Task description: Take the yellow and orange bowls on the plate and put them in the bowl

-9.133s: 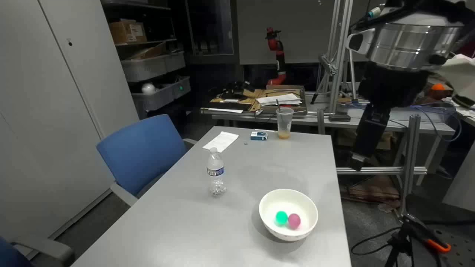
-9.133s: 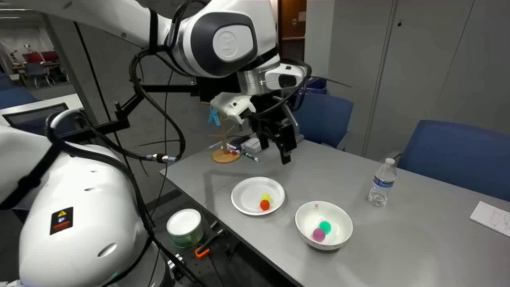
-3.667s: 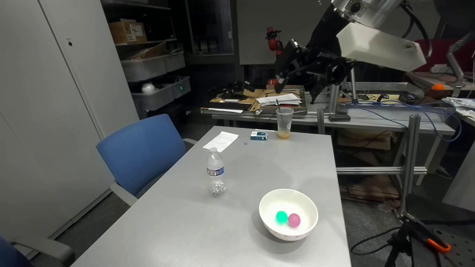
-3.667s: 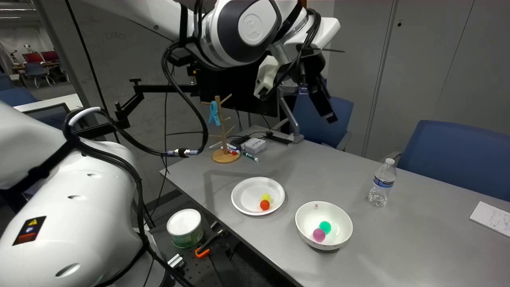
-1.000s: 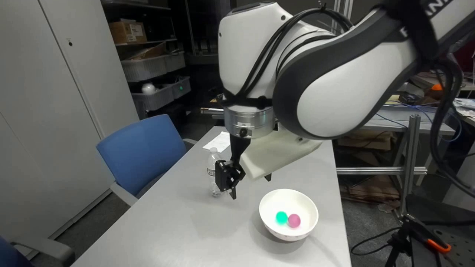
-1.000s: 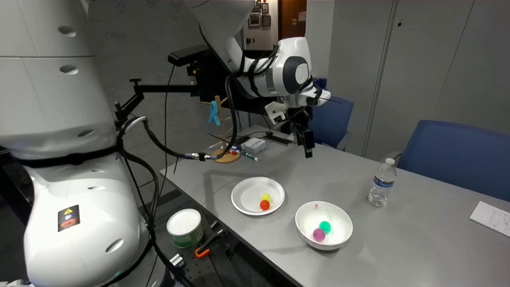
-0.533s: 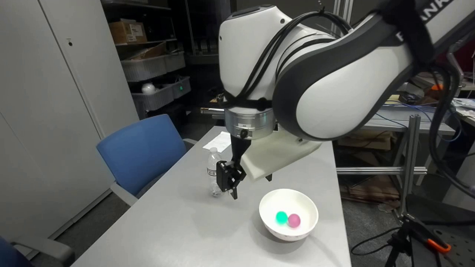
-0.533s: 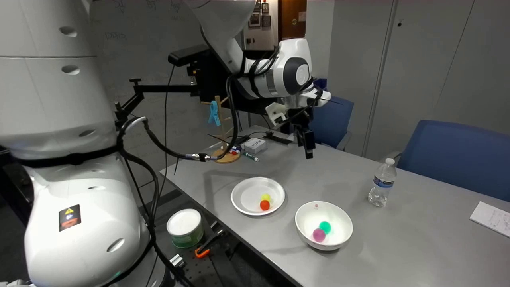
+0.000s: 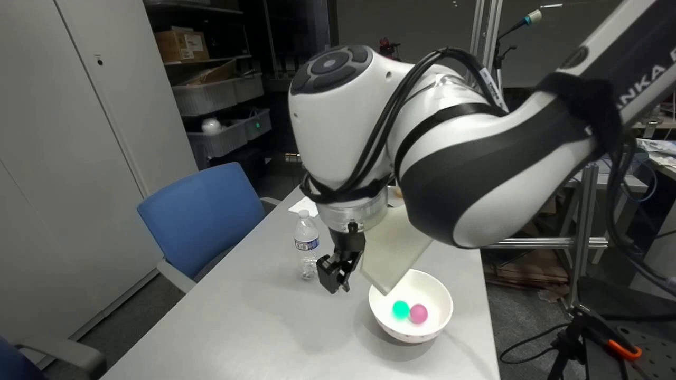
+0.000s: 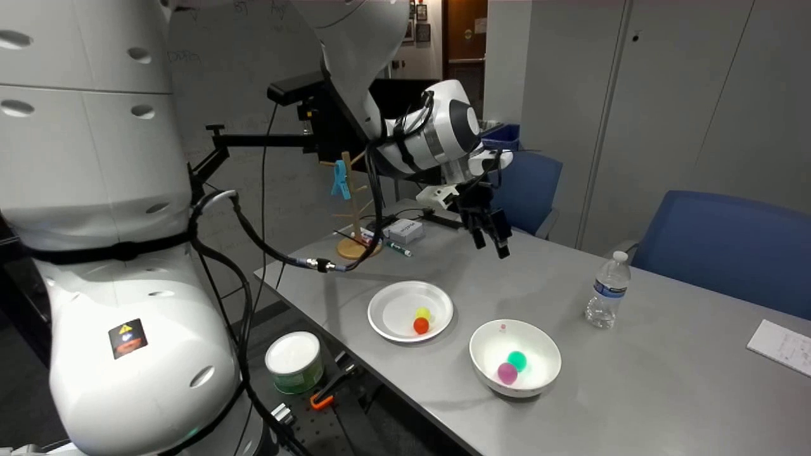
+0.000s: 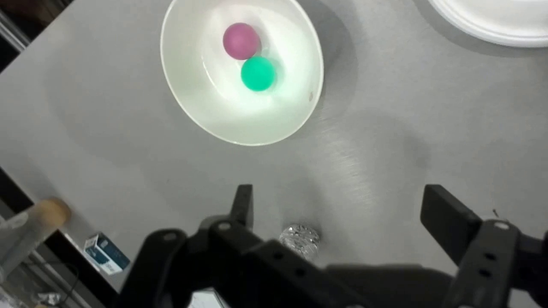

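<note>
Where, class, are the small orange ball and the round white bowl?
Small orange ball (image 10: 421,325): in an exterior view, at its middle.
Round white bowl (image 11: 252,122): in the wrist view, at its top.

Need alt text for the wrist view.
Open gripper, holding nothing, in the lower frame above a grey table. Ahead, a white bowl, cut off by the top edge, holds a pink ball and a green ball. Part of a white plate shows top right; a clear bottle is mostly hidden by the gripper.
</note>
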Controlling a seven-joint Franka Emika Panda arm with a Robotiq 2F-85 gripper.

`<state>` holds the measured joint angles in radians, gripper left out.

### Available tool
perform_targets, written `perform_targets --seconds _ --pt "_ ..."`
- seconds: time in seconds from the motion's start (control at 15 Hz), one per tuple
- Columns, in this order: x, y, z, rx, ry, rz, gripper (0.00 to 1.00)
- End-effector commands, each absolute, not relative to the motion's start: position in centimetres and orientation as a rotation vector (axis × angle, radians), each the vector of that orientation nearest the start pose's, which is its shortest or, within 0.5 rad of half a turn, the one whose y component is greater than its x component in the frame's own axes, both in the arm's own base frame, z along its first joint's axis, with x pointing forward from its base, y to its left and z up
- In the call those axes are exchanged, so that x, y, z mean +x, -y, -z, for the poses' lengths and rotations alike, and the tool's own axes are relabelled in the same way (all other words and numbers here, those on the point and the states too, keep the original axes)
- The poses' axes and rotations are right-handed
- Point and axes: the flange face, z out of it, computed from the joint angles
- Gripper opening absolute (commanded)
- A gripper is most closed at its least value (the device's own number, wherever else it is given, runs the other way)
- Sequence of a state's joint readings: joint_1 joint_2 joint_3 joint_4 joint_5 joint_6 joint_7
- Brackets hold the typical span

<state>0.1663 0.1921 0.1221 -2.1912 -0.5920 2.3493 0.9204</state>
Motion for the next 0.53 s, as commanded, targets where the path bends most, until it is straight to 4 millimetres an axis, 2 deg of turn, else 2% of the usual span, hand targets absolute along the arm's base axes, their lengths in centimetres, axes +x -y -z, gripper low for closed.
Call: perform_targets --seconds 0.0,0.27,0.47 --pt "54.1 -17.9 -28.3 -3.553 -0.053 0.427 1.00" --pt "54.6 -21.2 -26.6 -3.531 0.351 0.477 1.00" --pt "55.0 -22.9 -24.8 -3.467 0.621 0.420 1.00"
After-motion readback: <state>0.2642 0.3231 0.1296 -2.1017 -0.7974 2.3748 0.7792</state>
